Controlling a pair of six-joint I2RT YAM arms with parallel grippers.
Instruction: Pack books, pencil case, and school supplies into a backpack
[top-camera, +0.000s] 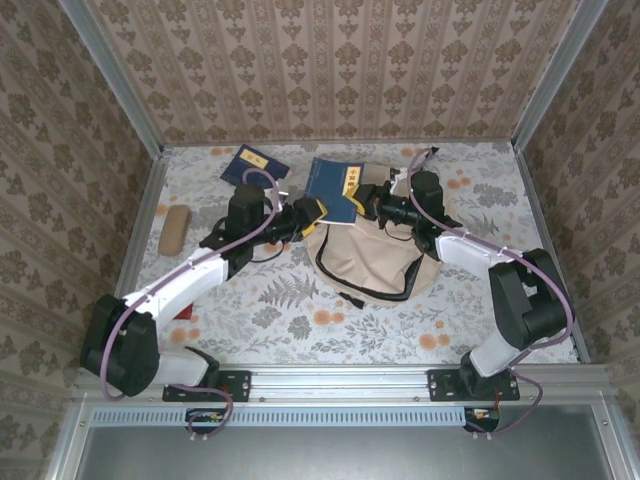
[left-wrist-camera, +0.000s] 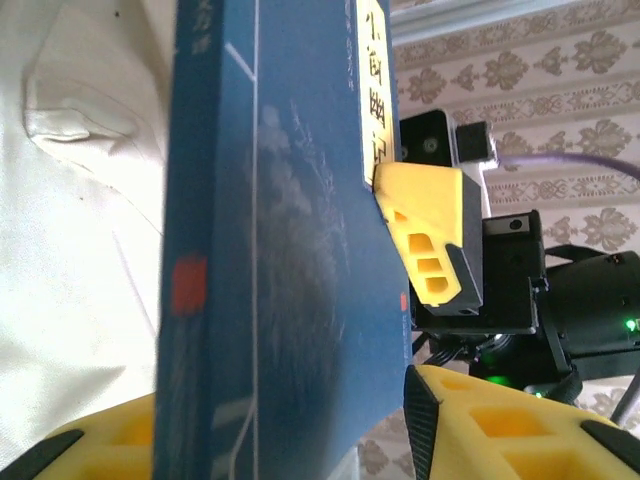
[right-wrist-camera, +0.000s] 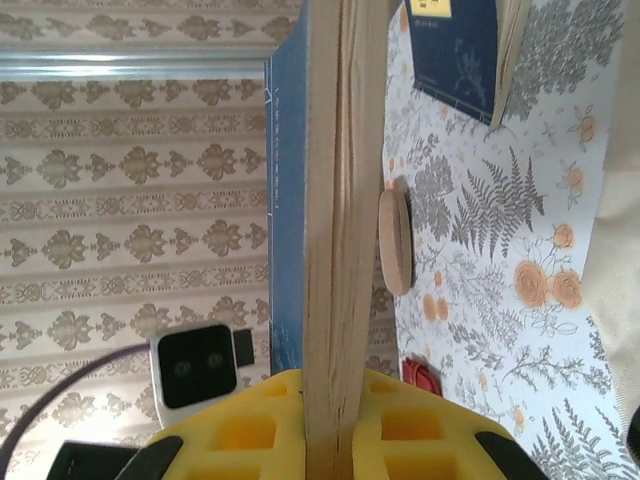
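Note:
The beige backpack lies open in the middle of the table, and its cream fabric lies behind the book in the left wrist view. A navy book with a yellow label is held nearly flat above the backpack's far rim. My right gripper is shut on its page edge, with the yellow fingers pressed to both sides. My left gripper stands open around the same book, with a gap at its right finger. A second navy book lies at the back left. The tan pencil case rests at the left.
A small red object lies near the left arm. Patterned walls and metal posts close in the table on three sides. The pencil case and the second navy book also appear in the right wrist view on the floral tablecloth.

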